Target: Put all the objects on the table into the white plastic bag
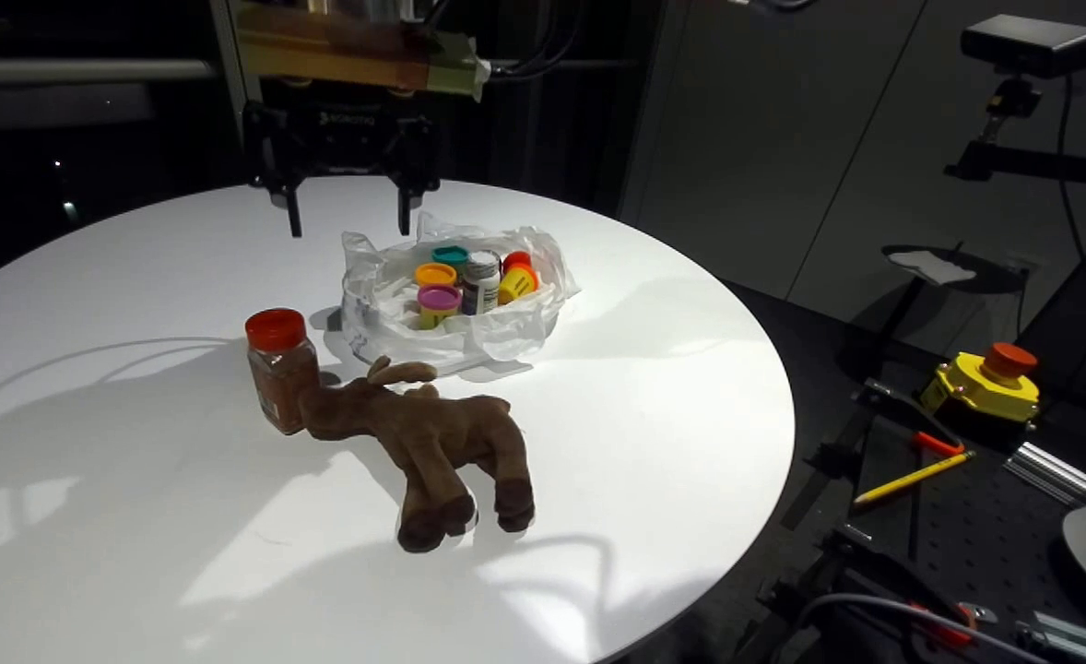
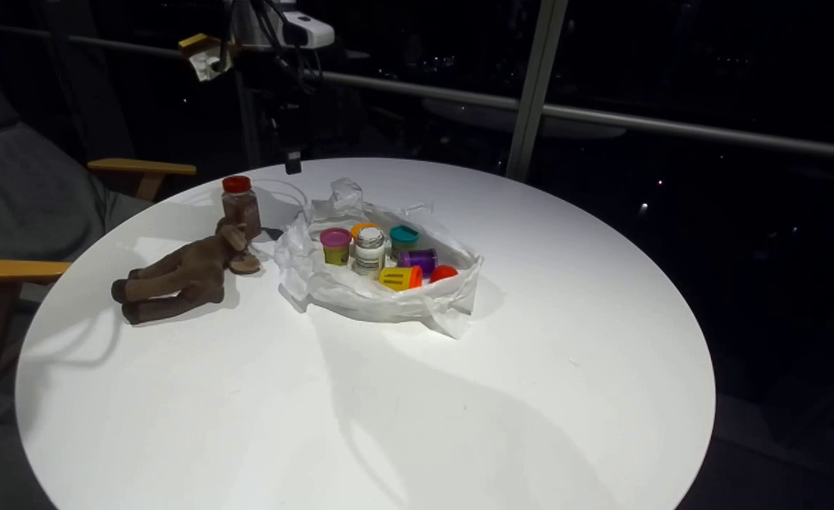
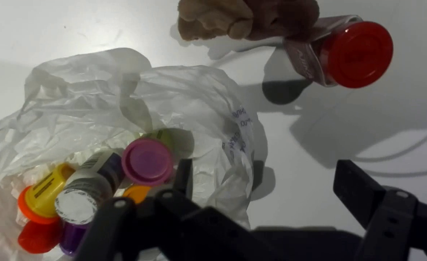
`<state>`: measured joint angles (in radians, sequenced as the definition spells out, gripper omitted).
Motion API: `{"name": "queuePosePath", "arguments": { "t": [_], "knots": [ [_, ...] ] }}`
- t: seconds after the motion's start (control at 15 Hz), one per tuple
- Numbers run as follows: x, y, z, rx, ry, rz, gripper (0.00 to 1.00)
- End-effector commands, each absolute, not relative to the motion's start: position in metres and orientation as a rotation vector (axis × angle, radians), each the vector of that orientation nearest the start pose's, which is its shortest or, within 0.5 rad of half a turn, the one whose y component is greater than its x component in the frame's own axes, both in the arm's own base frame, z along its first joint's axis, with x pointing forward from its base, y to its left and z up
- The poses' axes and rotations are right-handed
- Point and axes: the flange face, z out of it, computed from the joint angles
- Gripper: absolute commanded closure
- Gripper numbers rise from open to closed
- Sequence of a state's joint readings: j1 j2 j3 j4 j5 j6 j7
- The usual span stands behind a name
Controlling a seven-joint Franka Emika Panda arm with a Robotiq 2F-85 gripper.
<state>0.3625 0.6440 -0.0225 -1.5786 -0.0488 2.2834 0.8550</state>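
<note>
In an exterior view a red-lidded jar [image 1: 282, 378] stands at left on the round table [image 1: 654, 424]; my claw [image 1: 349, 231] hangs higher, spread wide and holding nothing; the plush moose [image 1: 442, 429] lies muzzle by the jar; farther right, the white plastic bag [image 1: 451, 343] holds colour-lidded tubs [image 1: 439, 297].

The wrist view's top edge crops the plush moose [image 3: 262, 19]

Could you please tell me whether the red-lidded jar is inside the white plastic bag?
No, the red-lidded jar stands on the table, outside the white plastic bag.
</note>
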Motion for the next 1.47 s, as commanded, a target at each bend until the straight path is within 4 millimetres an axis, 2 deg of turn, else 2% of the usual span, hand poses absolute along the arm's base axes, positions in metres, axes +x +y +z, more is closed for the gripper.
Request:
{"name": "queuePosePath", "arguments": {
  "t": [0.0,0.2,0.6,0.87,1.07,1.4],
  "knots": [
    [0.685,0.265,0.238,-3.151,0.504,-0.180,0.00],
    [0.688,0.286,0.227,-3.154,0.354,-0.227,0.00],
    [0.686,0.315,0.241,-3.136,0.210,-0.226,0.00],
    [0.680,0.320,0.243,-3.124,0.187,-0.072,0.00],
    [0.677,0.319,0.236,-3.095,0.189,0.041,0.00],
    [0.678,0.314,0.219,-3.091,0.186,0.072,0.00]
  ]
}}
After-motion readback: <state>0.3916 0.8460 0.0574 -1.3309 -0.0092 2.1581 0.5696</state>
